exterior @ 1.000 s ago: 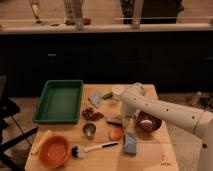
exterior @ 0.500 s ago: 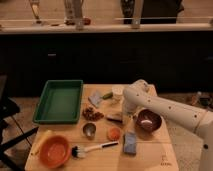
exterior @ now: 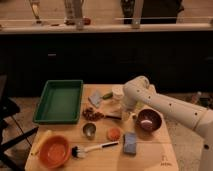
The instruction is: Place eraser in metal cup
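The eraser (exterior: pixel 114 112), mid-desk held in the gripper (exterior: pixel 124 113) whose opening I cannot tell, looks light, stiff and flat, best pinched across its narrow width, the metal cup (exterior: pixel 89 130) standing nearer the front edge.

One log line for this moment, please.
gripper: holding eraser, beside dark bowl | eraser: outside cup | metal cup: upright, apart from eraser, nearer camera | task: not done

The metal cup (exterior: pixel 89 130) stands upright, small and shiny, dark inside. The eraser (exterior: pixel 115 111), a flat tan block with a black strip along its near edge, is farther back and to the right, apart from the cup. The gripper (exterior: pixel 125 113) holds the eraser, lifted off the table.
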Controlling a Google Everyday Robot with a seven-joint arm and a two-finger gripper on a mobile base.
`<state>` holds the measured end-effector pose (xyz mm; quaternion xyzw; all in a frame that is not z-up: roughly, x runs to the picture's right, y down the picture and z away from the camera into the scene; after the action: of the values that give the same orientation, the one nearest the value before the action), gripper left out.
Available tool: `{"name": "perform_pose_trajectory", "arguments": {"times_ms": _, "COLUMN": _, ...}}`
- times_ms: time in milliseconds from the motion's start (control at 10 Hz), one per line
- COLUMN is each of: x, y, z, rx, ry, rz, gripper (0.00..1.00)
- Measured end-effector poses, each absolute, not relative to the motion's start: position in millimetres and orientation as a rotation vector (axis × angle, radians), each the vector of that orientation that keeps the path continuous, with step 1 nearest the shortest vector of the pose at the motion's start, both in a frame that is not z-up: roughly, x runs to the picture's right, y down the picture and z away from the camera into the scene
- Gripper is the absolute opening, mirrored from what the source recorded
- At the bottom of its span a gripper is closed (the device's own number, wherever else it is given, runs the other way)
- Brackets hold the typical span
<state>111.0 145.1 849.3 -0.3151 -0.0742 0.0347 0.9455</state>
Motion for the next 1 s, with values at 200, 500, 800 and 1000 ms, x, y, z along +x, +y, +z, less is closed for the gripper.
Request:
{"name": "perform_pose_trajectory", "arguments": {"times_ms": 200, "x": 109.6, "y": 136.3, "z": 846.0, "rx": -0.638, "ry": -0.162, "rz": 0.068, "gripper": 0.02}}
{"name": "perform_pose_trajectory", "arguments": {"times_ms": 500, "x": 105.7, "y": 124.0, "z": 841.4, "rx": -0.634, "ry": -0.165, "rz": 0.070, "gripper": 0.02}}
{"name": "perform_pose_trajectory", "arguments": {"times_ms": 800, "x": 98.4, "y": 109.5, "z": 836.4, "rx": -0.638, "ry": -0.159, "rz": 0.074, "gripper": 0.02}}
{"name": "perform_pose_trajectory", "arguments": {"times_ms": 1000, "x": 94.4, "y": 101.1, "z": 833.8, "rx": -0.645, "ry": -0.151, "rz": 0.080, "gripper": 0.02}}
